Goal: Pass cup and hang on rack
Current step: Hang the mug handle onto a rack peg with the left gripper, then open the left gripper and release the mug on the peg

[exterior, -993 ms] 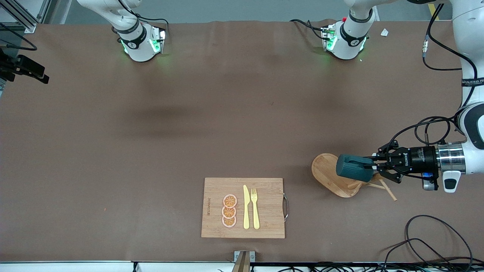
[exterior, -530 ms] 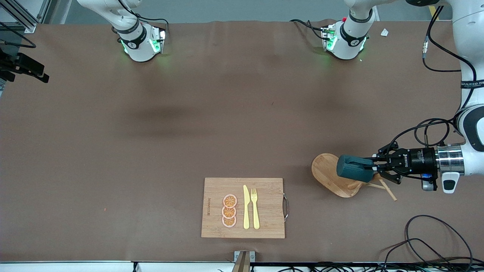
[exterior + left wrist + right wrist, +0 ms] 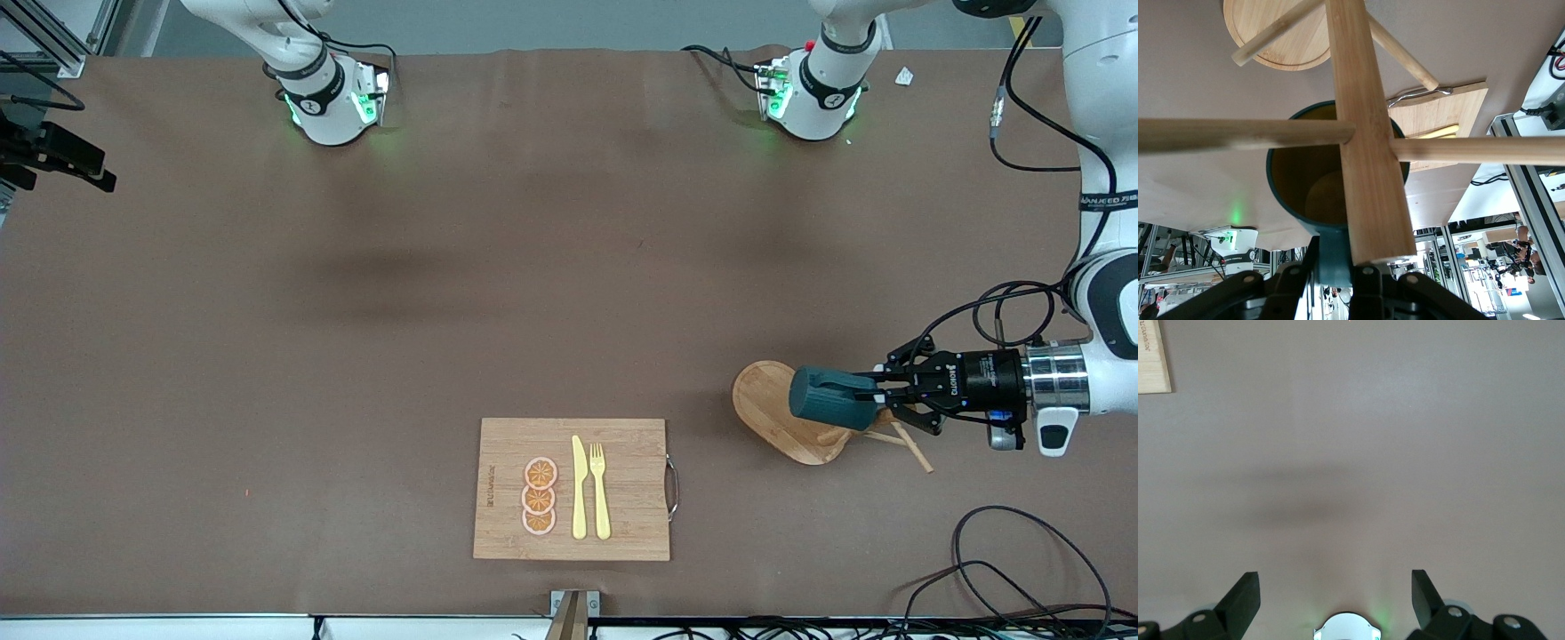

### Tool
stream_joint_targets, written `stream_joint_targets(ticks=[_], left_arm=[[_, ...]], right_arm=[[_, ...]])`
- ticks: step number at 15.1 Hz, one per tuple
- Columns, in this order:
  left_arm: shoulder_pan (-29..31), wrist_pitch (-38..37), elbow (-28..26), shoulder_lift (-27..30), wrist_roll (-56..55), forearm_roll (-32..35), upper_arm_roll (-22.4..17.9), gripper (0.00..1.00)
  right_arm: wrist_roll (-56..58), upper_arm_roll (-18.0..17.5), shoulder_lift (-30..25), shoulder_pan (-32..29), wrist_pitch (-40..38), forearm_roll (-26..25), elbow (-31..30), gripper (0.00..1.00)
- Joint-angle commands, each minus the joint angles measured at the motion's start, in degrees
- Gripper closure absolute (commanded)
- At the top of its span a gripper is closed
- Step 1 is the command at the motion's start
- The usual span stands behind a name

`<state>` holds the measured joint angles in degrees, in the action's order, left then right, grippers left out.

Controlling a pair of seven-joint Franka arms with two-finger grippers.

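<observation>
Over the rack, at the left arm's end of the counter, the cup is held on its side, its long axis level and running along the counter's length. Its closed bottom points toward the right arm's end and its mouth faces the left gripper, which is clamped tight on the cup's small handle. From the left wrist view the rack's post and two pegs cross in front of the mustard inside of the cup; whether a peg passes through the handle cannot be told. From the front the cup covers most of the post. The right gripper waits with fingers spread wide, holding nothing, over bare counter; its fingers show at the left edge of the front view.
</observation>
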<state>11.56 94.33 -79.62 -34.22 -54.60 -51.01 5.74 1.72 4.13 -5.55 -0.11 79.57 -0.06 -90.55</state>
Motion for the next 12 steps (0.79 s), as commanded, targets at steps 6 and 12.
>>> stream_joint_targets(ticks=[6,12], left_arm=[[0.9,-0.9,0.6,-0.1,0.6,-1.4,0.3,0.89],[0.7,-0.8,1.1,0.6,-0.3,-1.3,0.4,0.00]], right_arm=[[1.0,0.1,-0.9,-0.4,-0.6,1.3,-0.3,0.00],[1.0,0.1,-1.0,-0.4,-0.5,1.3,-0.2,0.00]])
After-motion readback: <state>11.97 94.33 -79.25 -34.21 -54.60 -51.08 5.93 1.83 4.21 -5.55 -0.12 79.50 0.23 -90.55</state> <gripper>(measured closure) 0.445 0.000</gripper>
